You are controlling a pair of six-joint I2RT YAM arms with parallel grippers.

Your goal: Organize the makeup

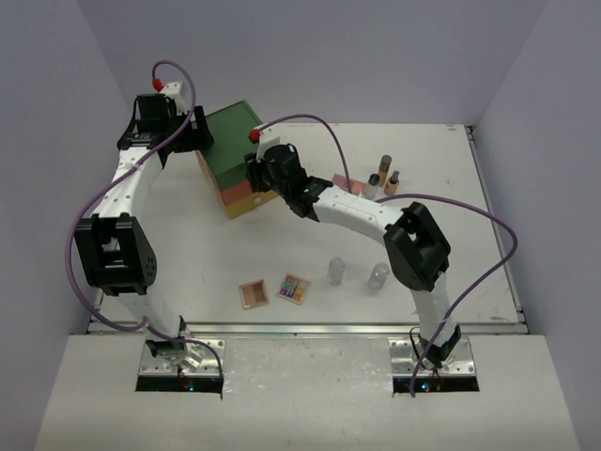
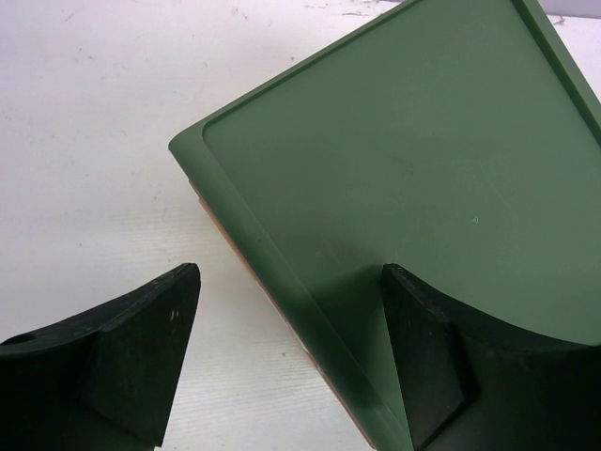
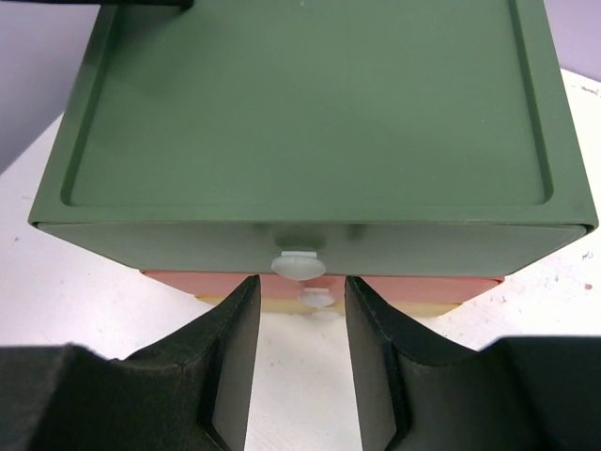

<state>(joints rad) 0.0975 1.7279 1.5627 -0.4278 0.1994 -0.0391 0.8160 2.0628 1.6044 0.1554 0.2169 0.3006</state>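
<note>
Well apart from fingers, makeup (scattered).

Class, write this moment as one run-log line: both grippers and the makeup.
left gripper: open, over chest corner | right gripper: open, facing top drawer knob | makeup: out on table

drawer chest: smooth matt green plastic
knobs: pale, slightly glossy plastic
jaws: black, matt, finely grainy
surface: white, matt, faintly scuffed
little bottles: clear, glossy
base plates: shiny bare metal
</note>
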